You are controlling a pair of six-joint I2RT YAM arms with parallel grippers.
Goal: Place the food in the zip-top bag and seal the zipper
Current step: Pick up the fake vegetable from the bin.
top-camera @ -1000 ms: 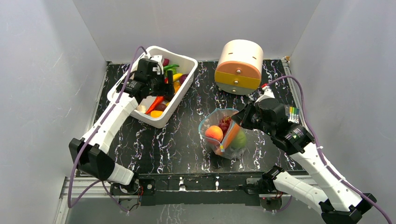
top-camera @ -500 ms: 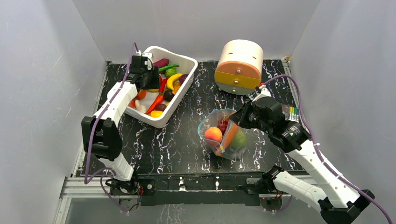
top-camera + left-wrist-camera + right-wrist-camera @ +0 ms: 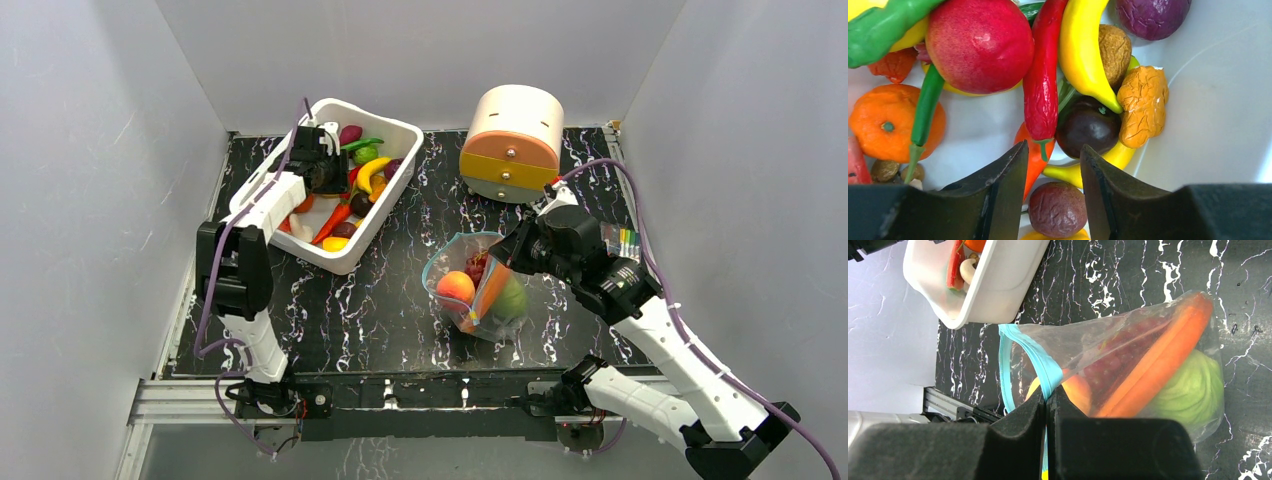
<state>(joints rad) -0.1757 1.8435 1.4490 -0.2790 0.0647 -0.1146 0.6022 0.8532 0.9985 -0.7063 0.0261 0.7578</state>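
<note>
The zip-top bag (image 3: pixel 480 292) lies mid-table with its mouth held open; inside are a peach (image 3: pixel 456 287), red grapes (image 3: pixel 481 266), a carrot (image 3: pixel 492 288) and a green cabbage (image 3: pixel 512 298). My right gripper (image 3: pixel 511 255) is shut on the teal zipper strip (image 3: pixel 1035 357) at the bag's mouth (image 3: pixel 1047 392). My left gripper (image 3: pixel 322 166) is down in the white bin (image 3: pixel 396 130), open (image 3: pixel 1053 150), its jaws above the food. An orange (image 3: pixel 885 122), a red peach (image 3: pixel 980 45), a red chilli and a banana lie ahead of it.
A round cream-and-orange drawer unit (image 3: pixel 512 140) stands at the back right. Coloured markers (image 3: pixel 628 241) lie by the right wall. The bin wall (image 3: pixel 1208 100) is close on the left gripper's right.
The left arm's elbow folded back away from the left wall and its gripper shifted within the bin and sank towards the food. The right gripper drew the bag's mouth slightly left.
</note>
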